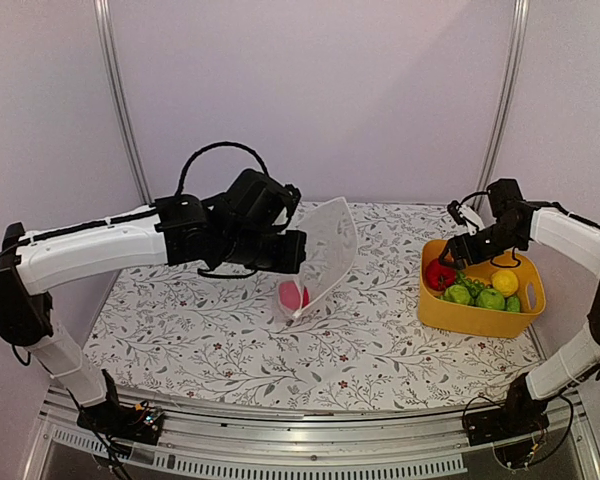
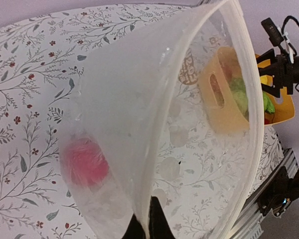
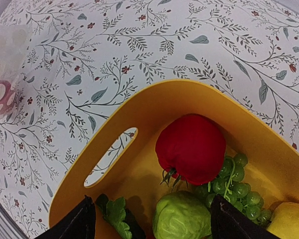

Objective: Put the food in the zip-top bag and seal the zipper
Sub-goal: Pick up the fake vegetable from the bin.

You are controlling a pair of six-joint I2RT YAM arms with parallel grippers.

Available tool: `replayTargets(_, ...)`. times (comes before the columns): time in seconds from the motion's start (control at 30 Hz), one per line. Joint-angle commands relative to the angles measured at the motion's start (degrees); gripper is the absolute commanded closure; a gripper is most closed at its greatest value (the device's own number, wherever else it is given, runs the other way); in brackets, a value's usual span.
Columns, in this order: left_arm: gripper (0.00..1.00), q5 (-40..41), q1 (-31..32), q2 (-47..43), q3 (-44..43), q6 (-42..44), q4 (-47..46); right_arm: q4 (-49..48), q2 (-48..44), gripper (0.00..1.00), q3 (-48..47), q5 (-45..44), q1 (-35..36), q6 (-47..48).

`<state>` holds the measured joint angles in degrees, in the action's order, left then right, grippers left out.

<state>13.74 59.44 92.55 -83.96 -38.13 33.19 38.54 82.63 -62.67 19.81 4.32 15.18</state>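
Note:
My left gripper point(image 1: 298, 250) is shut on the rim of the clear zip-top bag point(image 1: 330, 250), holding its mouth open toward the right. In the left wrist view the black fingers point(image 2: 157, 224) pinch the zipper strip point(image 2: 154, 149), and a pink-red piece of food point(image 2: 84, 162) lies at the bag's bottom. My right gripper point(image 3: 150, 209) hangs open inside the yellow tub point(image 3: 139, 107), apart from the food. Under it lie a red tomato point(image 3: 192, 147), a green ball point(image 3: 182, 216), green grapes point(image 3: 234, 184), a leafy green point(image 3: 114, 214) and a yellow fruit point(image 3: 289, 221).
The yellow tub point(image 1: 460, 315) stands at the table's right side, about a hand's width from the bag. The floral tablecloth point(image 1: 200, 330) covers the table. Metal frame posts point(image 1: 120, 100) stand at the back corners.

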Motion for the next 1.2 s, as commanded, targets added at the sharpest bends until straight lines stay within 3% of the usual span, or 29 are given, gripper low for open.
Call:
replayTargets(0.0,1.0,-1.37,-0.64,-3.29,2.97,-0.38,-4.0,-5.64,3.14,0.22,0.6,-2.68,-0.31,-2.06)
replayTargets(1.17,1.0,-1.79,-0.63,-3.9,5.52,-1.0,-6.65,-14.6,13.52,0.18,1.77,-5.26,-0.13,-5.89)
